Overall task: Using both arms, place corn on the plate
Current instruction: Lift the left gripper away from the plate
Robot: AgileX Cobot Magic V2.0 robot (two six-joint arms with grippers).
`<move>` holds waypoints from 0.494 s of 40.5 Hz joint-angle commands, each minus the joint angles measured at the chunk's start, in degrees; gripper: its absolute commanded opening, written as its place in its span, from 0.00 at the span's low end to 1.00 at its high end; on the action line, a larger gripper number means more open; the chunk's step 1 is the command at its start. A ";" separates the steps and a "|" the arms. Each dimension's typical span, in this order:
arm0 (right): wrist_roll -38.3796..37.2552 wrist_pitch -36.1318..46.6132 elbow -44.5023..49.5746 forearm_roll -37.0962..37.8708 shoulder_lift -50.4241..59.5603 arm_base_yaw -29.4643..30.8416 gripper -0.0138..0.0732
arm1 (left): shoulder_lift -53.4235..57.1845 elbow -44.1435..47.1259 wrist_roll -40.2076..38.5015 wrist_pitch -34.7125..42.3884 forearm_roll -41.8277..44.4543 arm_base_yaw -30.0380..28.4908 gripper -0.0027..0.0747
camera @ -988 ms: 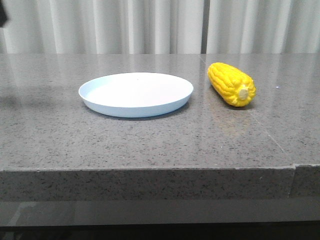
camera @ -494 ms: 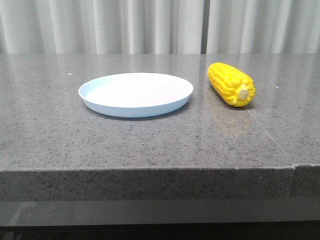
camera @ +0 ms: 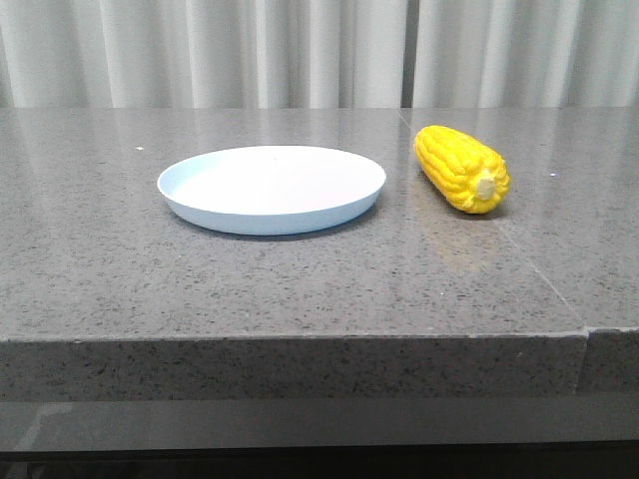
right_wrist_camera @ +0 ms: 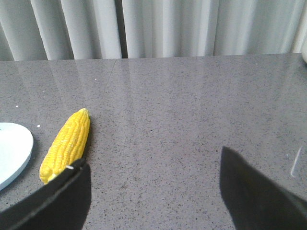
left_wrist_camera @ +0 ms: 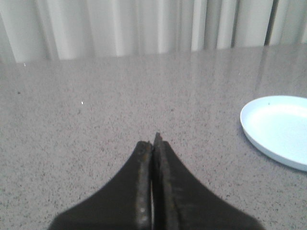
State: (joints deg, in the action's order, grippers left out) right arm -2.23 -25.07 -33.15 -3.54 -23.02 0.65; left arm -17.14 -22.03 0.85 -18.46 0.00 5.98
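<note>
Nearest edge first: the grey speckled stone counter (camera: 300, 289) has a thick front lip and a seam line running back on its right side, and it's glossy enough that it throws a faint yellow reflection just in front of the corn. Under the lip there's a darker ledge.

A bit further in sits the plate (camera: 272, 188), pale blue-white, shallow, nothing on it. The corn (camera: 461, 168) lies on the counter just to the right of the plate, not touching it, pale stub end pointing toward the near side and the tip angled away and slightly left.

No arms show in the front view (only the wrist views show the grippers). The left gripper (left_wrist_camera: 154, 143) has its two black fingers pressed together with nothing between them, hovering over bare counter with the plate's rim (left_wrist_camera: 249, 129) off to one side. The right gripper (right_wrist_camera: 153, 187) is spread wide, one finger (right_wrist_camera: 62, 196) close to the corn's stub end (right_wrist_camera: 65, 146), though I can't tell if it touches.

At the very back, pale pleated curtains (camera: 300, 50) hang across the whole width behind the counter.
</note>
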 commanded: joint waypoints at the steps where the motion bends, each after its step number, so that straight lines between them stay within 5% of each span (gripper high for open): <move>1: 0.48 4.33 -2.00 -0.19 -0.75 0.19 0.83 | 1.45 -1.29 0.40 5.25 0.00 0.10 0.01; 20: 0.48 5.55 -5.99 -5.90 -9.34 0.19 0.83 | 1.74 -1.29 0.40 4.87 0.00 0.10 0.01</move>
State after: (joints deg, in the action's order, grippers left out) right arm -2.23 -23.87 -35.35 -7.19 -27.61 0.65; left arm -14.90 -21.79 1.22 -18.34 0.00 5.98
